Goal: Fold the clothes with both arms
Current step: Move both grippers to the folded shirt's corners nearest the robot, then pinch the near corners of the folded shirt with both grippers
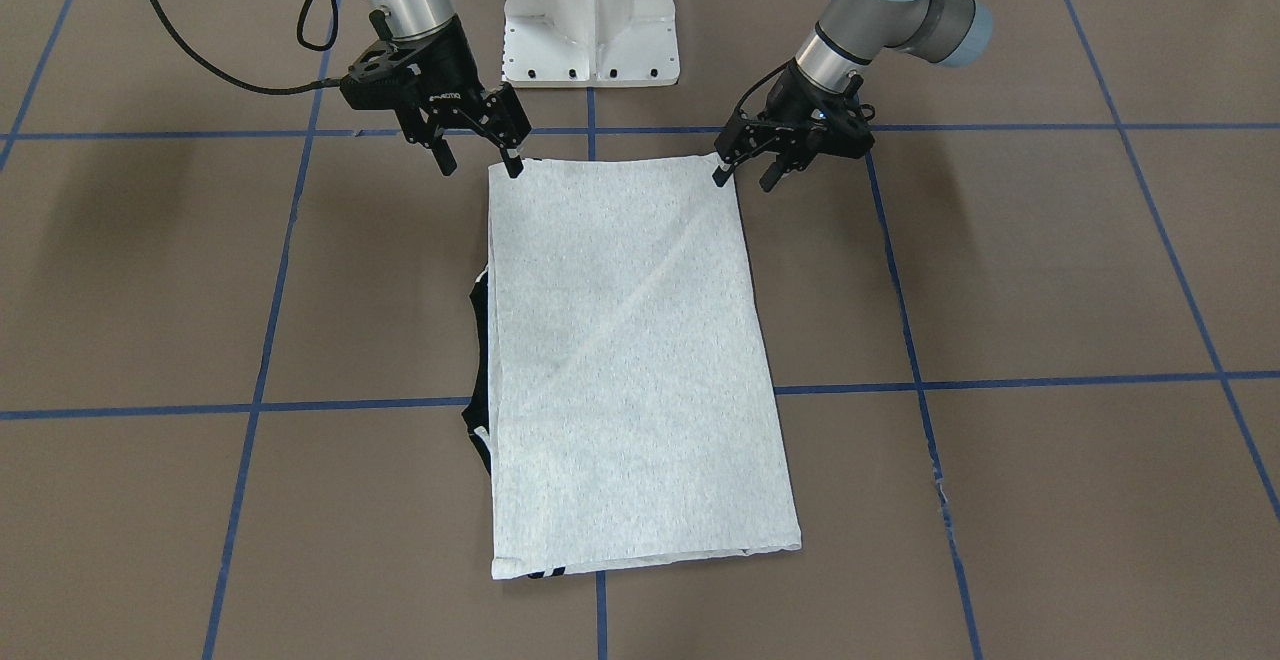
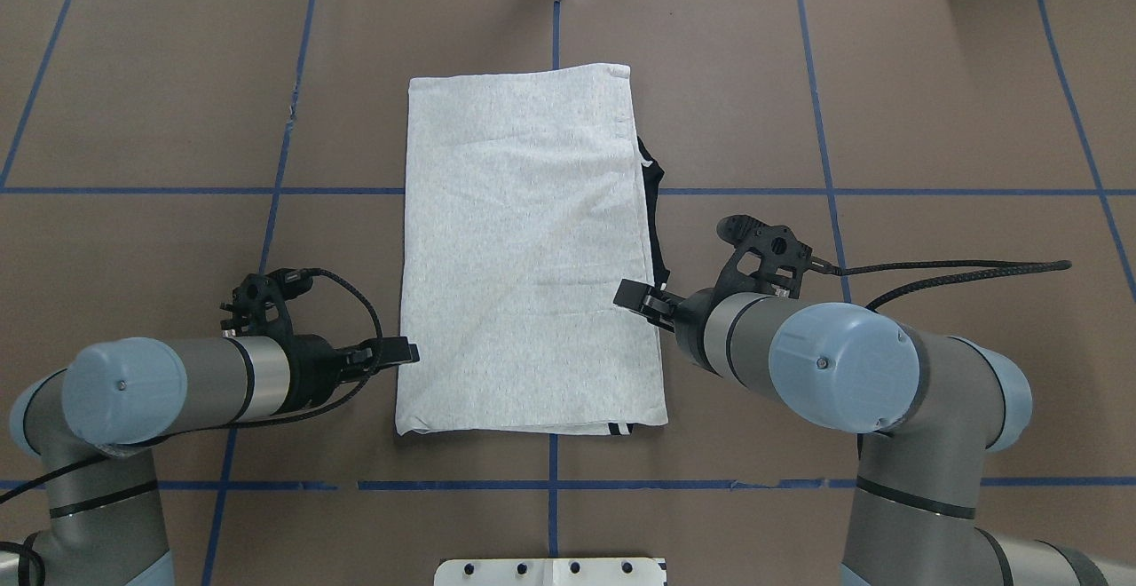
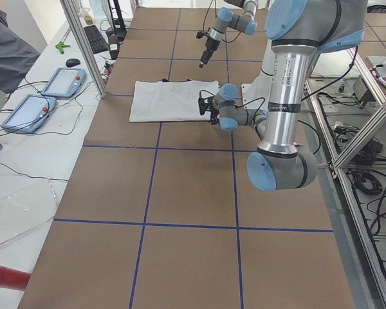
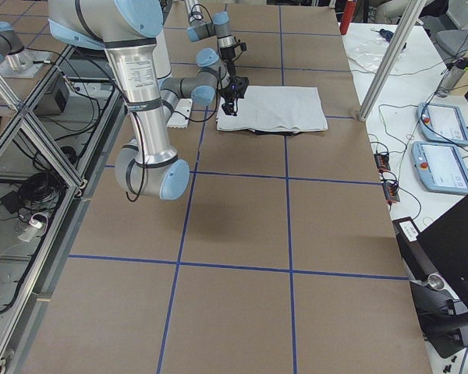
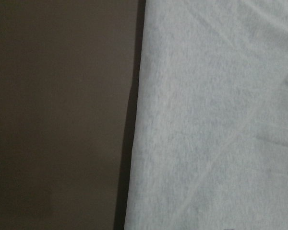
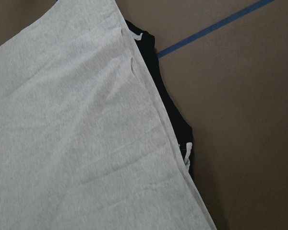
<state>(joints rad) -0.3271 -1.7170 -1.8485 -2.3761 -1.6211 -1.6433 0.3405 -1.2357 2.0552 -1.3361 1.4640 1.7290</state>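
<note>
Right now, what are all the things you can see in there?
T-shirt: one, light grey with black trim peeking out one side, folded flat mid-table.
Table: one, brown with blue tape lines, under everything.
Pedestal base: one, white, at the robot's edge of the table.
Control tablets: two, greyish, on the side bench.
Arms: two, silver-grey with light-blue caps; left arm, right arm.
Grippers: two, black, both open, by the T-shirt's robot-side corners; left gripper, right gripper.

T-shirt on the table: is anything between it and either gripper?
Nothing visible is in the way. The left gripper and right gripper hang open right at the two corners of the T-shirt nearest the robot, one at each.
</note>
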